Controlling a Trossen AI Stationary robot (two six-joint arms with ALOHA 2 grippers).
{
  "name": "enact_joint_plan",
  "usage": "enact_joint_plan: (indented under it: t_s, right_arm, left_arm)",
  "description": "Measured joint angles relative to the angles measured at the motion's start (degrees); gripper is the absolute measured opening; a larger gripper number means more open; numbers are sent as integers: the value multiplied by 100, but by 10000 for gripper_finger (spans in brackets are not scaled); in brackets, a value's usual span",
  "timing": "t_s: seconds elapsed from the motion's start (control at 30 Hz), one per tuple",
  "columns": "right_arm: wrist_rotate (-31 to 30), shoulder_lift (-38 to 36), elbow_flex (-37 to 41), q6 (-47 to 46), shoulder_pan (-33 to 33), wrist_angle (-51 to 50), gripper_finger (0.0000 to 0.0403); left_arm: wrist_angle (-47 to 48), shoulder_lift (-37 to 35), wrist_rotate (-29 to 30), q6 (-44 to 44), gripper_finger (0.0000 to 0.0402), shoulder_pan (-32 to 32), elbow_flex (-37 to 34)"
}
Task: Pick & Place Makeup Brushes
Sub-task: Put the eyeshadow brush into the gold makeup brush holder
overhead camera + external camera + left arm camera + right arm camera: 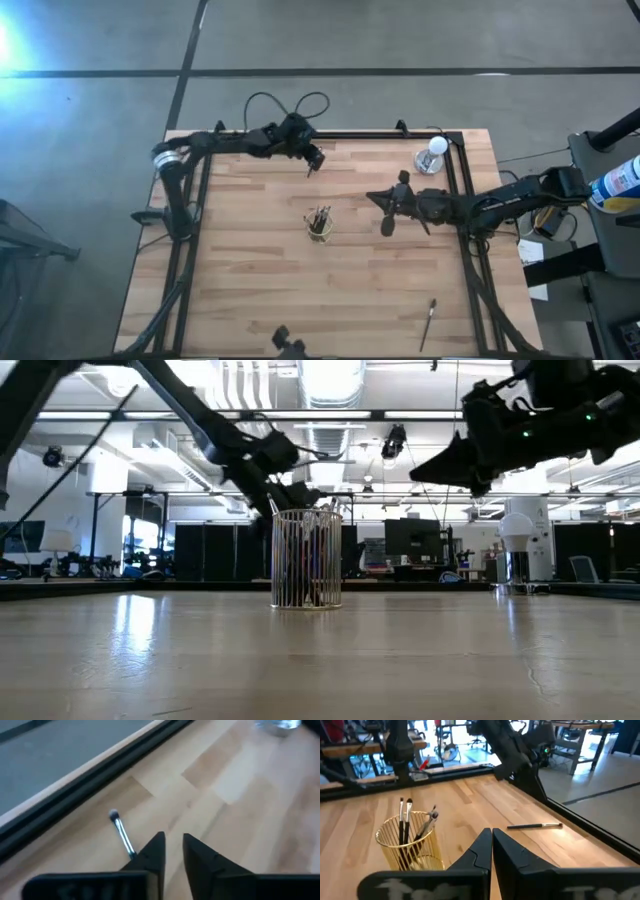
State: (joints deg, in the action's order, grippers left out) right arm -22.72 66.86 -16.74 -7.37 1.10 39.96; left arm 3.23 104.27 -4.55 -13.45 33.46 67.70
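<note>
Nearest the overhead camera, one stray makeup brush (pixel 429 322) lying on the wooden table (pixel 250 270) near its front right corner, well apart from the gold wire cup (pixel 320 225) at mid-table that already holds several brushes (pixel 405 820); another loose brush (pixel 121 833) lying by the far rail, just beside the left gripper (pixel 172 850). Left gripper lowered over that brush, fingers narrowly parted, holding nothing; right gripper (pixel 491 842) hovering right of the cup, fingers pressed together, empty. Probably the pick step; next move likely needs centring the fingers over the handle, then closing.
</note>
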Motion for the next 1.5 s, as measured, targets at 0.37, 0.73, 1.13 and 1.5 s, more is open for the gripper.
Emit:
enact_joint_plan:
  t_s: [0.37,0.73,1.13,1.5]
  right_arm:
    - [-140,-185,368,-224,0,269,8]
    - [-149,-185,312,-171,-2,241,8]
    - [-147,-185,312,-184,-2,240,8]
    - [-142,-185,350,-187,0,224,8]
  left_arm:
    - [842,1244,466,141,115,183,1230]
    - [772,1676,640,44,115,347,1407]
    - [746,1709,651,126,42,508,1370]
    - [848,1534,760,486,2,539,1285]
